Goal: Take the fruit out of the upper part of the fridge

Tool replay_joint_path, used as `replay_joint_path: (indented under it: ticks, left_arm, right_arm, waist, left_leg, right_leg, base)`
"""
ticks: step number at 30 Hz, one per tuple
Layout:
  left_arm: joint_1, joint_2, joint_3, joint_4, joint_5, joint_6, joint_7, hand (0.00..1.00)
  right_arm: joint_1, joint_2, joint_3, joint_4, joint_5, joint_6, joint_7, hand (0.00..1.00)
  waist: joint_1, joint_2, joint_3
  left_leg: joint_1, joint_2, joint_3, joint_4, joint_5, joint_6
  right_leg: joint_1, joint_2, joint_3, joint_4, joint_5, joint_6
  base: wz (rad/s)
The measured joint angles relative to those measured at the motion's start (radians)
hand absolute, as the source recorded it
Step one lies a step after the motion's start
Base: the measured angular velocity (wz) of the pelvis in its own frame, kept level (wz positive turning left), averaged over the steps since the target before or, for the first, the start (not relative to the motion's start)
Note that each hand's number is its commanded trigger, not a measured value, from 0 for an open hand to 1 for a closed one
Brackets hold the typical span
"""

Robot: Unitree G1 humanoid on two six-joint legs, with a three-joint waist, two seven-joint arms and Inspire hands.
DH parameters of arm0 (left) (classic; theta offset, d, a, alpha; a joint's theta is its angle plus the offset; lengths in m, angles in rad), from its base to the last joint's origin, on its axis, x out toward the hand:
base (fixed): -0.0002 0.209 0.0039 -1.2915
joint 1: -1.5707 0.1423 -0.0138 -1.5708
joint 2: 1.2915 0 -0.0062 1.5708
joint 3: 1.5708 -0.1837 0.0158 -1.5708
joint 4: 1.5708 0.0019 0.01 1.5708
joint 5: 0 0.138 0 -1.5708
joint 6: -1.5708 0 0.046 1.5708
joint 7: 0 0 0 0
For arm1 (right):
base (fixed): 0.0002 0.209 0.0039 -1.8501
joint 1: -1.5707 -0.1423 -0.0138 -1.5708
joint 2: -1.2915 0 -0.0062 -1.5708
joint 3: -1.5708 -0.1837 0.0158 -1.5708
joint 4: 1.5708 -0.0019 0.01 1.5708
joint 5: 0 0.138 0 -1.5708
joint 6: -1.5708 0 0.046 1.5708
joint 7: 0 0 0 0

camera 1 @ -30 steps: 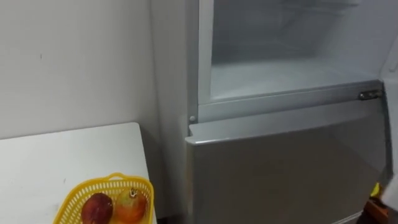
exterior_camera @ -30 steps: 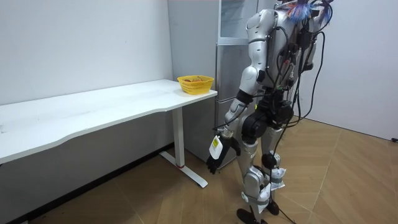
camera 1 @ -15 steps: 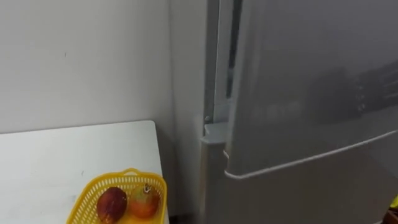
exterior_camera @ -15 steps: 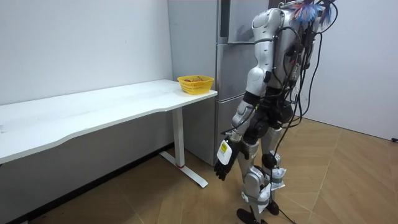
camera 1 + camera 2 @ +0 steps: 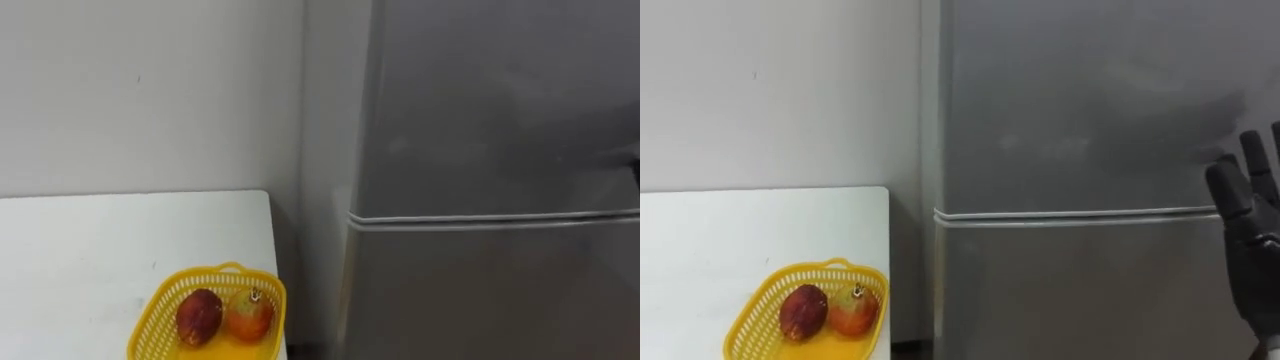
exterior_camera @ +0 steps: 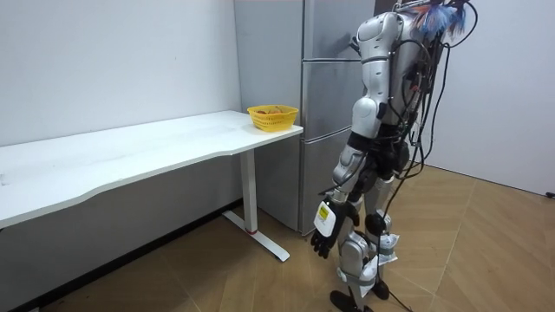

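The fridge has its upper door shut. Just beside it, on the corner of the white surface, a yellow basket holds a dark red fruit touching a pomegranate. The right robot hand is raised before the fridge, fingers straight and empty. The left robot hand hangs by the leg, fingers loose.

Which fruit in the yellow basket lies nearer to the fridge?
The orange-red fruit, on the right; the dark red fruit lies left of it, farther from the fridge.
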Motion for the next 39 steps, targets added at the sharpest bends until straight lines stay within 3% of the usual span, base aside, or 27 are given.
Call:
replay_joint_path:
  ticks: [10, 17, 21, 28, 32, 39]
  left_arm:
    - [-0.004, 0.001, 0.009, 0.000, 0.002, 0.002, 0.001, 0.00]
    - [-0.013, 0.005, 0.009, 0.000, 0.002, -0.006, 0.008, 0.00]
    - [-0.011, 0.009, 0.009, -0.001, 0.002, -0.005, 0.013, 0.00]
    - [-0.003, 0.009, 0.008, -0.043, 0.000, 0.031, 0.031, 0.00]
    - [-0.004, 0.007, 0.009, -0.051, 0.001, 0.061, 0.071, 0.00]
    - [-0.002, 0.005, -0.010, -0.112, 0.001, 0.103, 0.084, 0.00]
  right_arm:
    - [0.000, -0.021, 0.005, -0.002, -0.199, 0.000, -0.007, 0.00]
    - [0.000, -0.021, 0.007, -0.006, -0.298, 0.000, -0.049, 0.00]
    - [0.018, -0.027, 0.007, -0.012, -0.432, 0.009, -0.135, 0.00]
    - [0.100, -0.023, 0.000, 0.012, -0.441, 0.057, -0.297, 0.00]
    - [0.138, -0.006, -0.026, 0.132, -0.388, 0.080, -0.430, 0.00]
    - [0.173, 0.049, -0.015, 0.409, -0.335, 0.092, -0.620, 0.00]
  waist:
    - [-0.002, 0.003, -0.0014]
    - [-0.006, -0.002, -0.0070]
    - [-0.010, -0.006, -0.0066]
    - [-0.013, 0.003, -0.0029]
    - [-0.036, 0.015, -0.0072]
    - [-0.038, 0.029, -0.0027]
  left_leg:
    - [0.000, 0.001, 0.001, 0.001, 0.000, 0.000]
    - [0.004, 0.001, 0.004, 0.004, 0.000, 0.000]
    - [0.002, 0.001, 0.003, -0.001, 0.000, 0.000]
    - [0.001, 0.000, 0.002, -0.001, 0.000, 0.000]
    - [0.001, -0.001, 0.001, -0.008, 0.000, 0.000]
    - [0.006, -0.002, 0.005, -0.022, 0.000, 0.000]
  right_leg:
    - [-0.007, 0.000, 0.003, 0.002, 0.000, -0.001]
    - [-0.005, 0.001, 0.007, 0.002, 0.002, 0.000]
    - [0.001, 0.001, 0.005, 0.001, 0.002, 0.000]
    - [-0.004, 0.001, 0.002, -0.008, 0.003, 0.001]
    - [0.009, 0.004, 0.003, -0.020, 0.009, 0.004]
    - [0.010, 0.005, 0.008, -0.023, 0.008, 0.006]
  base:
    - [0.00]
    - [0.00]
    - [0.00]
    - [0.00]
    - [0.01]
    - [-0.01]
